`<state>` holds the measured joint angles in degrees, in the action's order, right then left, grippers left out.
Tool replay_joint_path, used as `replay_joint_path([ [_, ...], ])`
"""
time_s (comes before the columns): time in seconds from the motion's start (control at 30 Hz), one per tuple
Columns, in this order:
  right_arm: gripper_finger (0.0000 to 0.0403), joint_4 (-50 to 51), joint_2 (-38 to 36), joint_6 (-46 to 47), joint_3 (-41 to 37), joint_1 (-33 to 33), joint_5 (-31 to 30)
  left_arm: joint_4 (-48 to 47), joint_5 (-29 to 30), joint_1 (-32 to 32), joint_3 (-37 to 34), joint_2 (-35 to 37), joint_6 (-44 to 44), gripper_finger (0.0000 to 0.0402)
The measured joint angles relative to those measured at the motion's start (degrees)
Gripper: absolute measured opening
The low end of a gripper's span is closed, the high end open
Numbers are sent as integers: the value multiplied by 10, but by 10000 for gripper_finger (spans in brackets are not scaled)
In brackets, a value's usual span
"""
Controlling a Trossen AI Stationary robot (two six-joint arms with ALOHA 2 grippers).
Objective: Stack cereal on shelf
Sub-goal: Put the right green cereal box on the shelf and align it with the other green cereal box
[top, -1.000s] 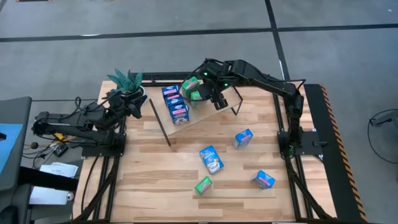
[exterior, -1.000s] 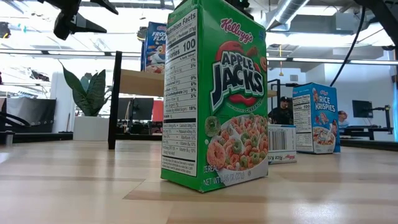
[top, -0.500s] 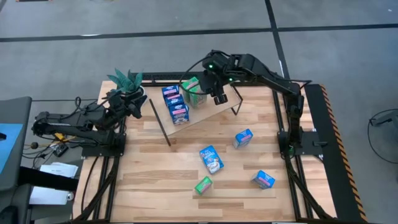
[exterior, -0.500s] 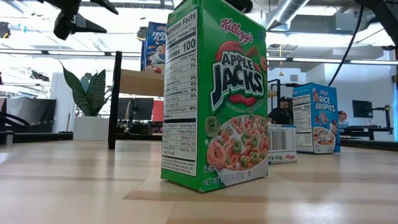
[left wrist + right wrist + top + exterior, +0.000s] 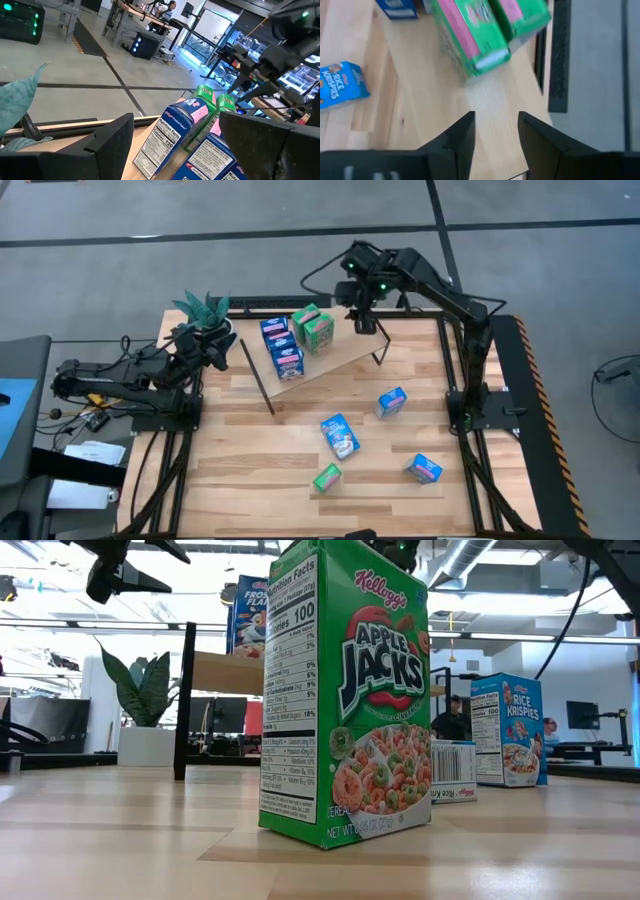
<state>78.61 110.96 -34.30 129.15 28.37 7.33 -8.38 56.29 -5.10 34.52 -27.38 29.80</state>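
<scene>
The shelf (image 5: 335,352) is a tilted wooden board on black rod legs at the table's far middle. Three blue cereal boxes (image 5: 280,345) and two green ones (image 5: 314,328) lie on it side by side. My right gripper (image 5: 364,320) hovers open and empty above the shelf's far right end; its wrist view shows the green boxes (image 5: 470,47) beyond its fingers (image 5: 462,137). My left gripper (image 5: 214,350) waits open at the table's far left, looking at the shelf's boxes (image 5: 172,127). Three blue boxes (image 5: 392,401) and one green box (image 5: 327,477) rest on the tabletop.
A green potted plant (image 5: 205,310) stands beside my left gripper. In the low view the green Apple Jacks box (image 5: 345,690) stands upright close by, with a blue Rice Krispies box (image 5: 510,730) behind it. Bare tabletop lies at the near left (image 5: 240,470).
My right gripper has drawn back from the green boxes on the shelf, toward the table's right and far edges. The green boxes stay on the shelf beside the blue ones. My left arm has kept still.
</scene>
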Motion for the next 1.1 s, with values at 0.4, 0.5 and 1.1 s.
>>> replay_joint_path([
  [0.4, 116, -76, 1, -16, -78, -6, 6, 0, 0, 0, 0, 0, 0, 283],
  [0.5, 117, -82, 0, -17, -77, -12, 9, 0, 0, 0, 0, 0, 0, 283],
  [1.1, 118, -125, 0, -21, -77, -35, 24, -3, 0, 0, 0, 0, 2, 283],
])
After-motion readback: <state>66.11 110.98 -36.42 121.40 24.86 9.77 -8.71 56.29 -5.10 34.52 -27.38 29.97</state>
